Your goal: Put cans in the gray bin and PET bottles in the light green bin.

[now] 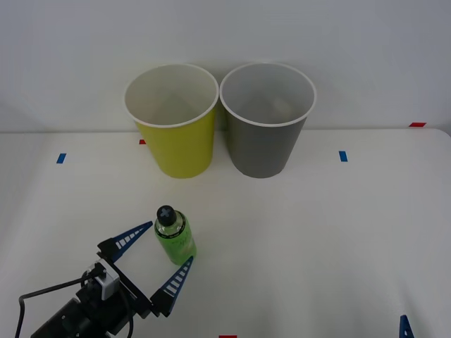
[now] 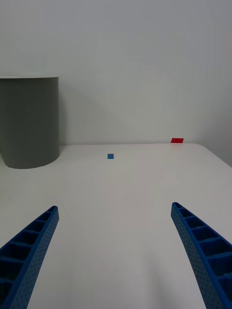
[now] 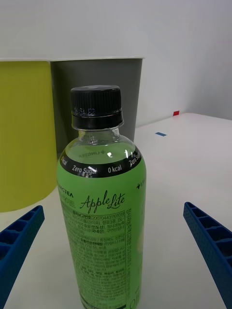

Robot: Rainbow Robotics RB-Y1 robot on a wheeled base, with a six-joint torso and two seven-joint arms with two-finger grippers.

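Near the bench's front edge, the left gripper [image 1: 161,254] is reaching with fingers spread wide on either side of the upright bottle [image 1: 175,236], gripping nothing yet, the right gripper [image 2: 116,256] idling open.

PET bottle [image 3: 101,217] label — "Apple Lite"; black band reads "Zero Sugar" and "0 kcal"; smaller print illegible.
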